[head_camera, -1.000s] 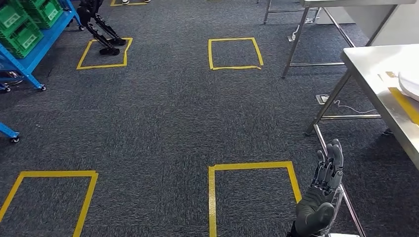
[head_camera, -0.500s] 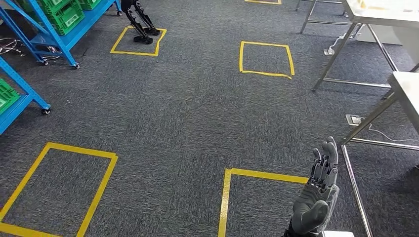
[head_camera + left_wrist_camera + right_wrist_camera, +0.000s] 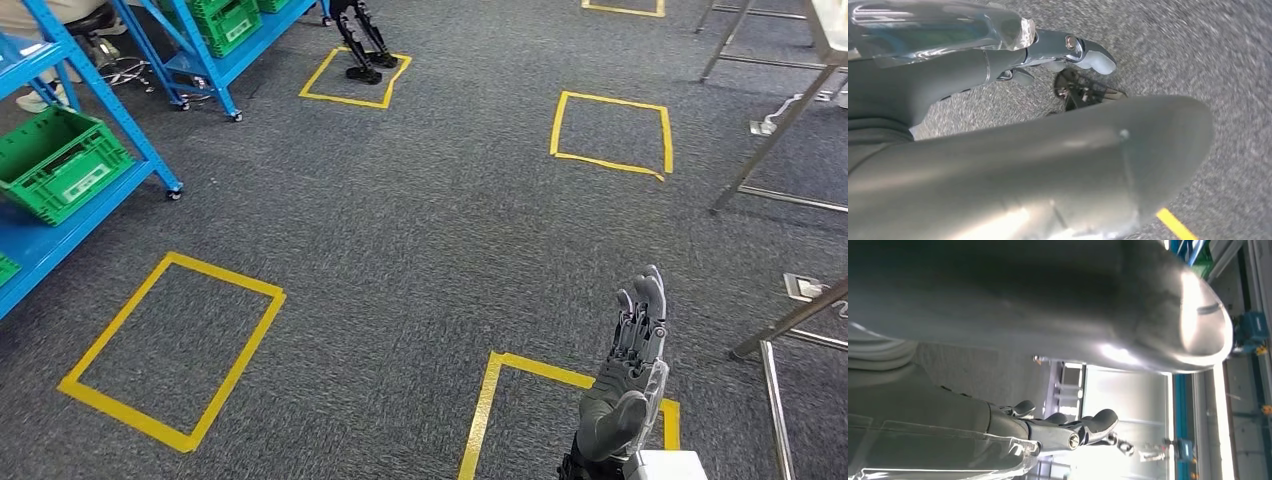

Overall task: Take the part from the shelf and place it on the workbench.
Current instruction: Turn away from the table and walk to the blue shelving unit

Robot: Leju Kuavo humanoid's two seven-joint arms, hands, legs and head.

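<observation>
Blue shelf (image 3: 95,80): cut off by the head view's left and top edges. Green crate (image 3: 62,163): contents too small to tell. Left hand (image 3: 1013,150): floor behind it blurred, fingers (image 3: 1083,50) partly hidden by thumb.

A dark grey carpet (image 3: 420,250) bears yellow tape squares; the nearest whole tape square (image 3: 172,348) lies just beside the blue rack (image 3: 60,200). A green crate (image 3: 62,162) sits on that rack's low shelf. Beyond the rack, a dark legged machine (image 3: 362,40) stands on another tape square (image 3: 352,78).
</observation>
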